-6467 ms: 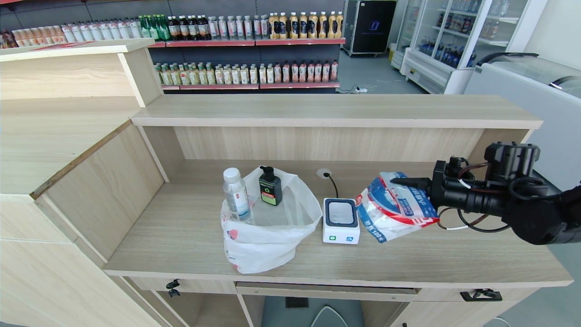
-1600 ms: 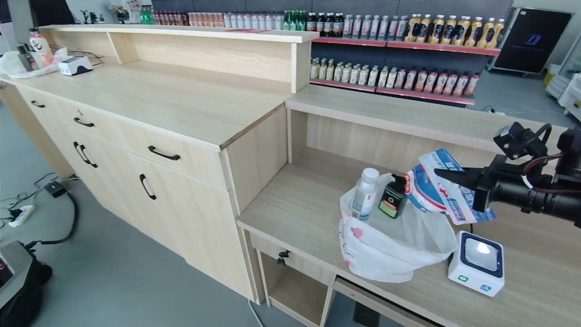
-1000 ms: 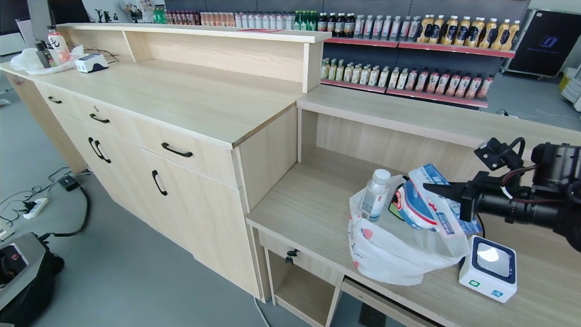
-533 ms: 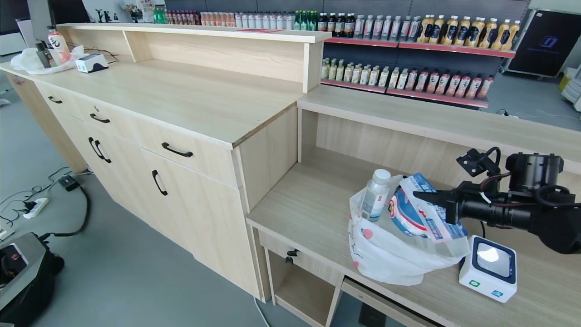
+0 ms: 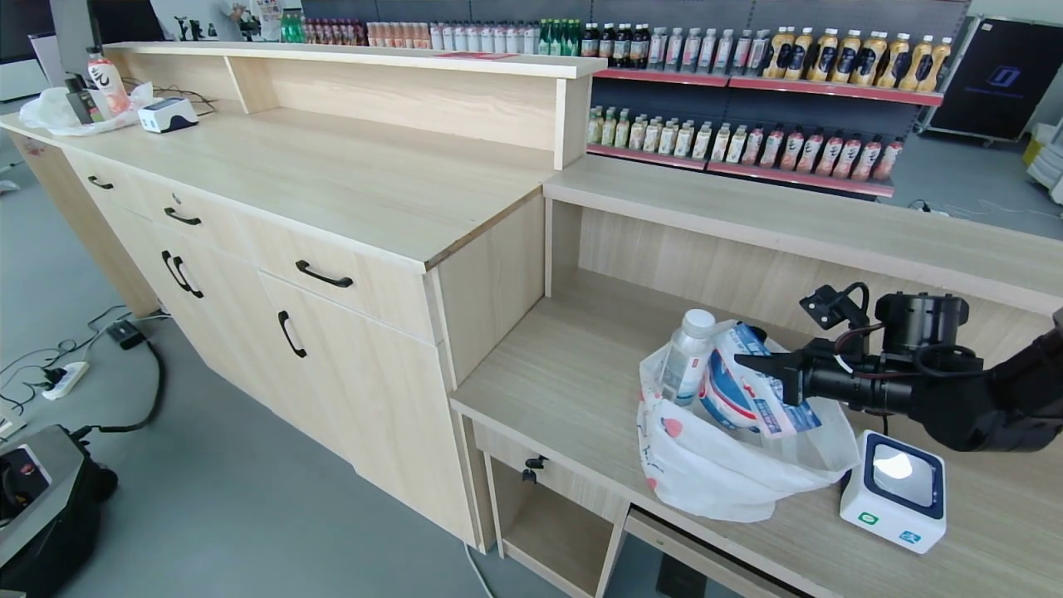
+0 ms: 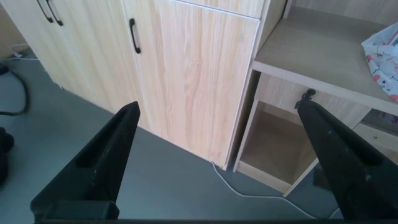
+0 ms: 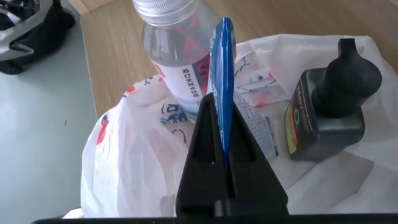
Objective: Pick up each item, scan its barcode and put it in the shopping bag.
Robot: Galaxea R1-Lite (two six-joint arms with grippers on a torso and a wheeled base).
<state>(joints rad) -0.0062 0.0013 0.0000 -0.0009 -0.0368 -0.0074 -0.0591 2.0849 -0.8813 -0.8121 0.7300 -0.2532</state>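
Hanging off the left end of the bench (image 5: 565,378), the left jaws stand spread wide apart with nothing between them. They hang above the grey floor (image 6: 180,186), in front of a light wood cabinet (image 6: 193,68).

On the bench, a white scanner (image 5: 893,492) sits around the middle, set back from the near edge, window up and lit. Just beside it, on its left-end side, the white shopping bag (image 5: 714,482) stands open near the same edge.

The right jaws are pressed together on the upper edge of a blue, white and red packet (image 5: 751,394). It is held tilted over the bag mouth, with its lower part inside the bag. The right wrist view confirms the grip, with the packet's thin edge clamped squarely between the two fingers.

A clear water bottle (image 5: 686,355) stands upright in the bag on the left-end side of the packet, close against it. A black pump bottle (image 7: 326,112) stands in the bag on the packet's other side.

A raised ledge (image 5: 747,208) runs along the far edge of the bench. Beyond it are store shelves (image 5: 731,91) lined with drink bottles.
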